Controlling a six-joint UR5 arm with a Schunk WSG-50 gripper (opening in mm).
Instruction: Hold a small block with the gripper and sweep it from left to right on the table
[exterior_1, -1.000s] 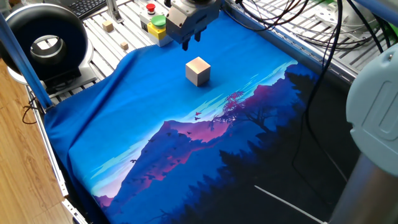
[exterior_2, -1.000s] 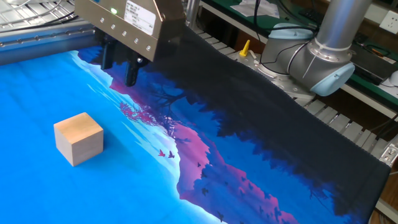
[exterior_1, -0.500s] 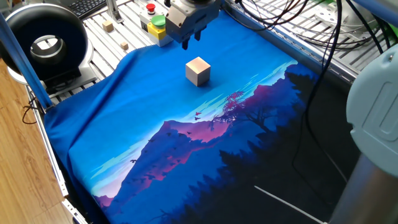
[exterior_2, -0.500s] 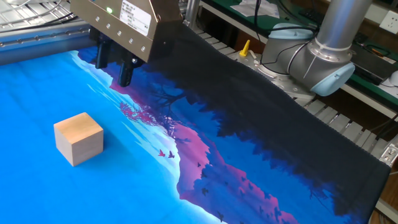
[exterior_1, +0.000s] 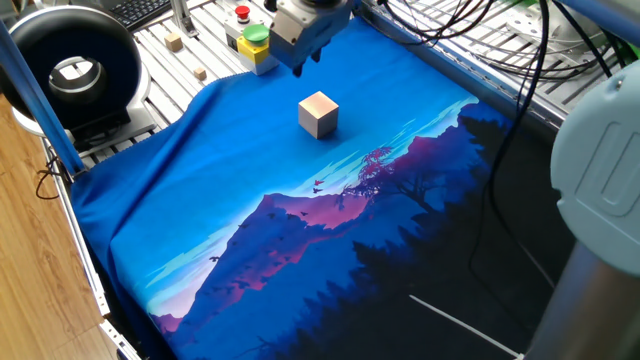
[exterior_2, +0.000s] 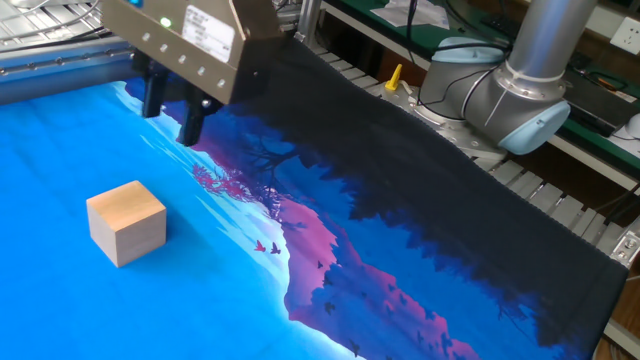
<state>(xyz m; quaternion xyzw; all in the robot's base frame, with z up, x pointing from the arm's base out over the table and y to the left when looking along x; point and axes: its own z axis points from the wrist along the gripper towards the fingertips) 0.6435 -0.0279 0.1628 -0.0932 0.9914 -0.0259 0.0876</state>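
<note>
The plain light tan wooden cube (exterior_2: 126, 222) is seen resting free on the blue mountain-print cloth counter (exterior_2: 60, 300), at the frame's left. The dark boxy two-fingered gripper (exterior_2: 168, 105) hangs above, toward the upper left, well apart, fingers (exterior_2: 190, 122) spread with nothing held. A descent toward lower left is judged necessary.

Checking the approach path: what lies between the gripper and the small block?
Nothing: only bare blue cloth of the table separates the gripper from the small block, clearest in the other fixed view.
</note>
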